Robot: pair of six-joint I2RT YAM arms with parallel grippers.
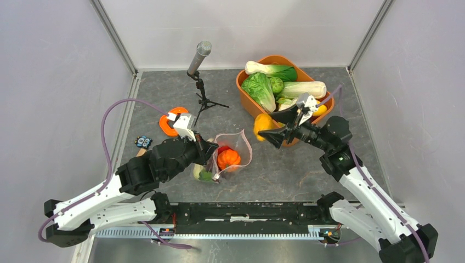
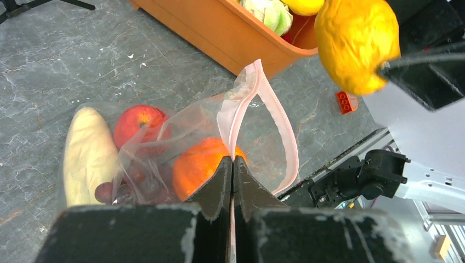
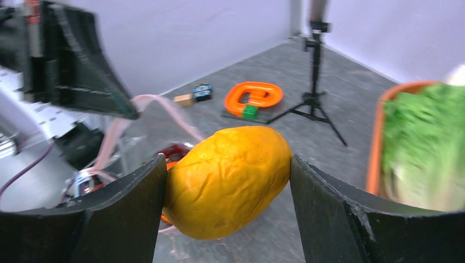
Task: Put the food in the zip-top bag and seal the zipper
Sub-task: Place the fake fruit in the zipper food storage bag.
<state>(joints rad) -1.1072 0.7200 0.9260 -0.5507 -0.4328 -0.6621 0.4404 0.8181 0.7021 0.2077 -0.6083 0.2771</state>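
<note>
The clear zip-top bag (image 1: pixel 233 150) lies in the middle of the table with its mouth held up and open. Its pinkish zipper strip (image 2: pixel 274 118) loops round the opening. Inside are an orange piece (image 2: pixel 197 164), a red apple (image 2: pixel 137 120) and dark grapes (image 2: pixel 109 192). A pale yellow piece (image 2: pixel 88 156) lies inside the bag at its left end. My left gripper (image 2: pixel 232 161) is shut on the bag's zipper edge. My right gripper (image 3: pixel 227 181) is shut on a yellow mango (image 3: pixel 227 181) and holds it in the air right of the bag, also visible in the top view (image 1: pixel 264 125).
An orange tub (image 1: pixel 247 96) at the back right holds lettuce, leeks and other vegetables. A microphone on a small tripod (image 1: pixel 200 60) stands at the back centre. An orange ring-shaped toy (image 1: pixel 171 121) and a small blue block (image 1: pixel 143 142) lie left. A red brick (image 2: pixel 345 102) lies near the tub.
</note>
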